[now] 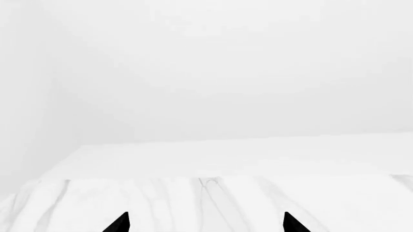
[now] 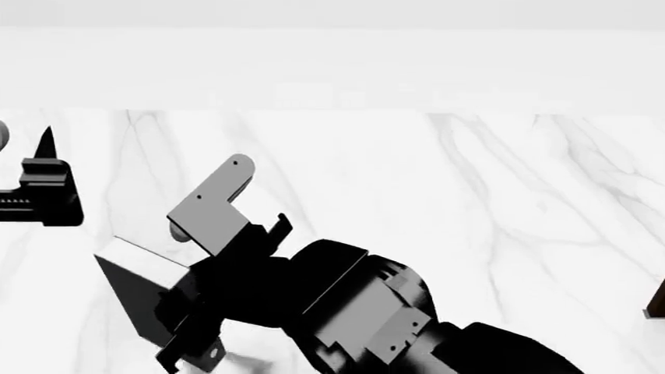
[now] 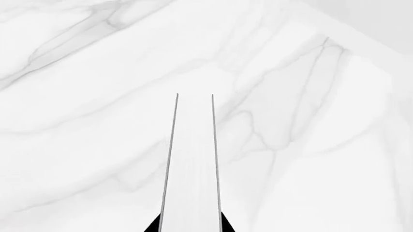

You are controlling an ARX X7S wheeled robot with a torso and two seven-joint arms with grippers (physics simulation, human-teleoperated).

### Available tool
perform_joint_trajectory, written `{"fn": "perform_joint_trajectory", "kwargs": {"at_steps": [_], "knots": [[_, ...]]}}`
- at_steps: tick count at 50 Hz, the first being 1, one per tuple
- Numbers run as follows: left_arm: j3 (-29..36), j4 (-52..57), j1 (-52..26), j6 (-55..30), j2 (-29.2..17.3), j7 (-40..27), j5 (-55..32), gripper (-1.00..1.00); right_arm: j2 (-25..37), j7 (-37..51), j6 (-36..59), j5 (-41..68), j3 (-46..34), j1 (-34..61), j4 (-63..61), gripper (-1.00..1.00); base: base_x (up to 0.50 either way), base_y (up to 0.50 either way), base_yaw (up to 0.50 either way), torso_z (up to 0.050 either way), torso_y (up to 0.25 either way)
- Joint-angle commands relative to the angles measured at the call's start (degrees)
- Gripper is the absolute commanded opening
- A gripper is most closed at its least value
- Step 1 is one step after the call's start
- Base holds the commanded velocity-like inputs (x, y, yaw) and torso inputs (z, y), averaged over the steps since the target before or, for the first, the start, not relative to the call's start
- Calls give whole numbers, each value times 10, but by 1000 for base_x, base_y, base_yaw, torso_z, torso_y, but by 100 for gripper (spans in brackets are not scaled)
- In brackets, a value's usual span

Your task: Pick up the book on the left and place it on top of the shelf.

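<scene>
Nearest the robot, at the lower middle of the head view, the black and grey right arm reaches leftward across a white marble table (image 2: 499, 202) with faint grey veins. Its right gripper (image 2: 192, 300) is clamped on the black hardcover book with a white page edge (image 2: 140, 280), which sits at the near left of the table, tilted with one corner pointing left and its pale face turned upward. In the right wrist view the same book (image 3: 191, 164) appears edge-on as a narrow white strip of pages between two thin dark cover lines, pinched between the two black fingertips (image 3: 154, 225) above the marble. Farther back on the left, the left gripper (image 2: 43, 183) hovers over the table, well apart from the book; the left wrist view shows its two black fingertips (image 1: 119, 223) spread wide with only marble between them. At the far right edge, a small sliver of the dark brown wooden shelf (image 2: 656, 300) shows. Beyond the table's far edge stands a plain white wall (image 2: 332, 62).
</scene>
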Motion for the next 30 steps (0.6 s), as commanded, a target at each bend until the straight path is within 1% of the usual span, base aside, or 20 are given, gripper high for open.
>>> {"fn": "perform_joint_trajectory", "kwargs": {"at_steps": [1,5,6,7,8,11,15,17,18,22,30], "knots": [[-3,6,-1,-4,-1,-4,-4,100,65,87,36,-7,37,85,-118,-100,0,0,0,0,0],[-2,4,-2,-3,-1,-4,-4,100,94,139,56,-29,30,123,-162,-100,0,0,0,0,0],[-1,3,-2,-2,-1,-4,-4,100,98,164,49,-71,12,137,-160,-100,0,0,0,0,0],[-1,3,-2,-2,-1,-4,-4,100,98,160,69,-48,23,145,-157,-100,0,0,0,0,0],[-1,3,-2,-1,-1,-4,-4,100,101,170,75,-52,21,152,-161,-100,0,0,0,0,0],[1,2,-1,1,-2,-4,-4,100,103,272,73,-184,-47,179,-165,-100,0,0,0,0,0],[-3,2,-3,0,0,-4,-7,100,96,344,105,-283,-110,205,-151,-100,0,0,0,0,4],[-6,4,-2,2,0,-2,-10,100,95,351,114,-291,-117,209,-149,-100,0,0,0,0,0],[-8,7,0,5,-1,0,-12,100,94,369,126,-315,-134,216,-147,-100,0,0,0,0,0],[-18,10,2,7,2,6,-21,100,77,395,142,-368,-172,222,-103,-100,0,0,0,0,0],[-18,10,3,9,0,7,-24,100,52,392,136,-405,-192,225,23,-100,-3,0,0,0,240]]}}
